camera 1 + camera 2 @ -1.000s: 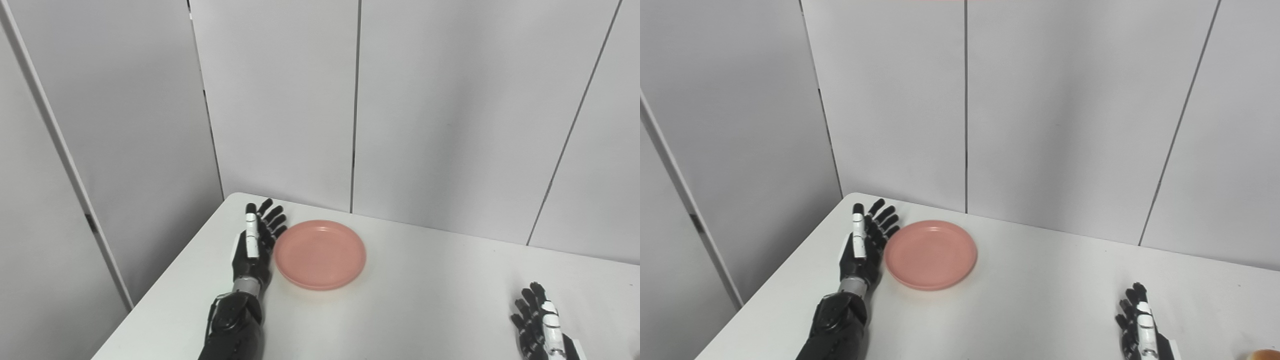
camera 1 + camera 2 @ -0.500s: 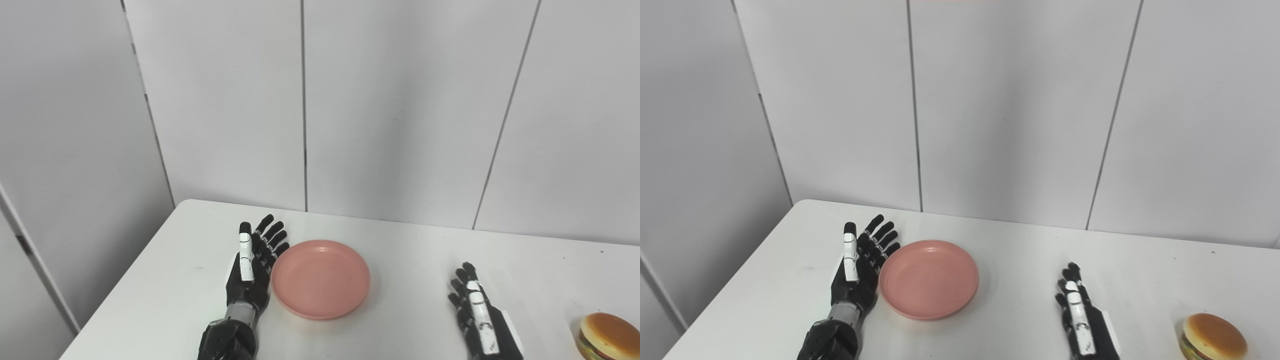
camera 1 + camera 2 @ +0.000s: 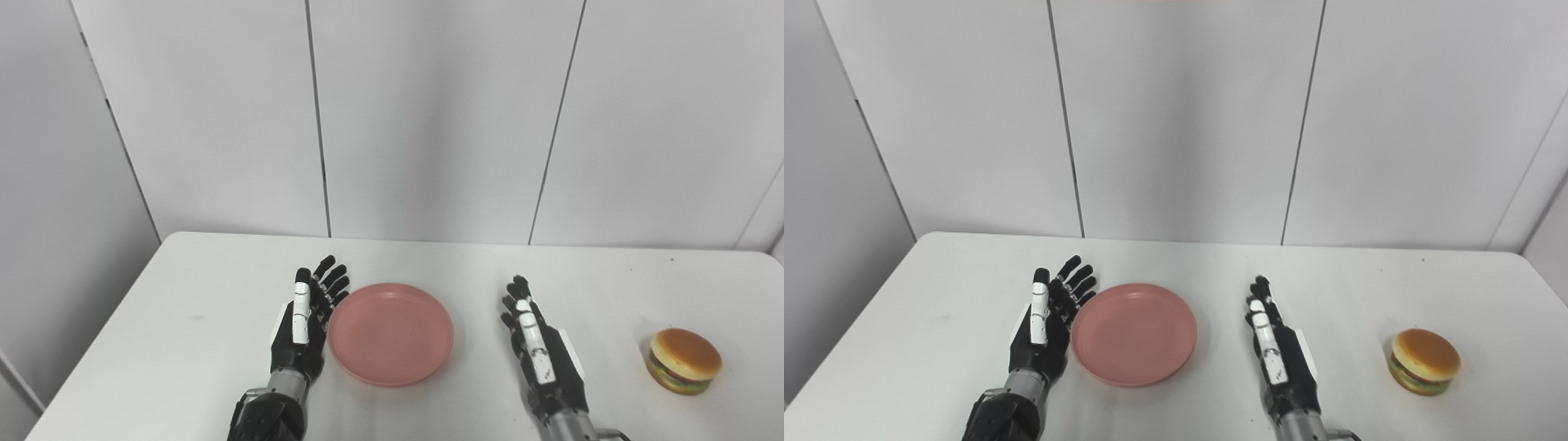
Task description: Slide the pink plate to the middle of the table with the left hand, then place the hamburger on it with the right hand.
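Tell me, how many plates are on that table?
1. The pink plate lies empty near the table's middle, beside the left hand. Nothing seems able to hide another.

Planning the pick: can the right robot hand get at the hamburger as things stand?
Probably yes: the right robot hand is open, and only bare table lies between it and the hamburger.

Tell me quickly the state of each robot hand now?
Left robot hand: open, beside the pink plate.
Right robot hand: open, holding nothing.
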`<state>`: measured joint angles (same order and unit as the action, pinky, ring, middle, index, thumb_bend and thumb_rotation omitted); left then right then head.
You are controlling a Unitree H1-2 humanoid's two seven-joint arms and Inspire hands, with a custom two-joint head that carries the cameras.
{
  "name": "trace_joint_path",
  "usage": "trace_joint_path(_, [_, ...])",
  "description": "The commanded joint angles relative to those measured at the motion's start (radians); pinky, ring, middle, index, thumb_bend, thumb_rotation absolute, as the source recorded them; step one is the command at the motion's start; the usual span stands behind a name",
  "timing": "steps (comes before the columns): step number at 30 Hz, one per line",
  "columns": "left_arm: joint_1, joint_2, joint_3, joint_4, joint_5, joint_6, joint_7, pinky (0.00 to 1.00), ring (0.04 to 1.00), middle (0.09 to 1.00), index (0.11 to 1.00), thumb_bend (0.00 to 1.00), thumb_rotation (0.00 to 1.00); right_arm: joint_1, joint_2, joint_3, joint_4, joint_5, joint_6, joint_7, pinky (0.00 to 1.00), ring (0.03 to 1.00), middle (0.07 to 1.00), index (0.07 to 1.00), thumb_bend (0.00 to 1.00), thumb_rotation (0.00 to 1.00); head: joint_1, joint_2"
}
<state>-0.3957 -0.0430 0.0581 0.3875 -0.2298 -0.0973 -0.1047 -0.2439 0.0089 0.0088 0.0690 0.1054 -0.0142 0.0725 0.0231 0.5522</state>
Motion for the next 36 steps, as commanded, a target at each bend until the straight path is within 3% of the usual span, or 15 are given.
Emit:
trace_joint_path(1, [0.057,-0.020,-0.023,-0.007,0.021,0.022,0.003,0.94,0.933,0.922,0.913,0.80,1.00,-0.036,0.005,0.001,-0.040,-0.004,-0.006,-0.005,1.00,0.999,0.999,1.000,0.58,0.92,-0.003,0.005])
trace_joint_path(12, [0.100,-0.083,-0.092,-0.102,0.096,0.075,0.035,0.93,0.943,0.943,0.935,0.80,1.00,-0.044,0.007,0.000,-0.049,0.008,0.015,-0.005,1.00,1.000,1.000,1.000,0.58,0.92,-0.027,0.027])
trace_joint_path(21, [0.115,-0.103,-0.132,-0.087,0.119,0.016,0.025,1.00,0.975,0.975,0.967,0.79,1.00,-0.046,-0.004,-0.008,-0.057,0.031,0.035,0.007,1.00,1.000,1.000,1.000,0.59,0.91,-0.022,0.022])
trace_joint_path(23, [0.111,-0.106,-0.134,-0.071,0.122,0.002,0.028,1.00,0.978,0.977,0.970,0.78,1.00,-0.049,-0.012,-0.008,-0.048,0.025,0.006,0.010,1.00,1.000,1.000,1.000,0.59,0.90,-0.026,0.014])
trace_joint_path(27, [0.109,-0.115,-0.132,-0.051,0.121,-0.011,0.031,1.00,0.975,0.975,0.968,0.79,1.00,-0.082,-0.070,0.011,0.017,-0.120,-0.150,-0.022,1.00,0.981,0.973,0.988,0.59,0.86,-0.032,0.001])
trace_joint_path(30, [0.104,-0.125,-0.125,-0.023,0.131,-0.042,0.047,1.00,0.974,0.977,0.969,0.78,1.00,-0.104,-0.130,0.010,0.041,-0.158,-0.184,-0.007,0.98,0.971,0.964,0.975,0.68,0.80,-0.028,-0.012])
trace_joint_path(32, [0.098,-0.129,-0.122,0.001,0.151,-0.068,0.066,1.00,0.978,0.980,0.974,0.77,1.00,-0.116,-0.197,0.023,0.046,-0.221,-0.209,0.007,0.96,0.962,0.962,0.973,0.66,0.80,-0.031,-0.014])
trace_joint_path(35, [0.096,-0.135,-0.118,0.017,0.163,-0.088,0.087,1.00,0.978,0.978,0.977,0.78,1.00,-0.126,-0.265,0.028,0.019,-0.311,-0.194,-0.002,0.87,0.910,0.929,0.964,0.66,0.82,-0.043,-0.018])
trace_joint_path(36, [0.097,-0.137,-0.115,0.020,0.160,-0.089,0.090,1.00,0.974,0.977,0.978,0.77,1.00,-0.131,-0.285,0.020,0.007,-0.323,-0.183,-0.008,0.86,0.892,0.907,0.945,0.69,0.77,-0.045,-0.019])
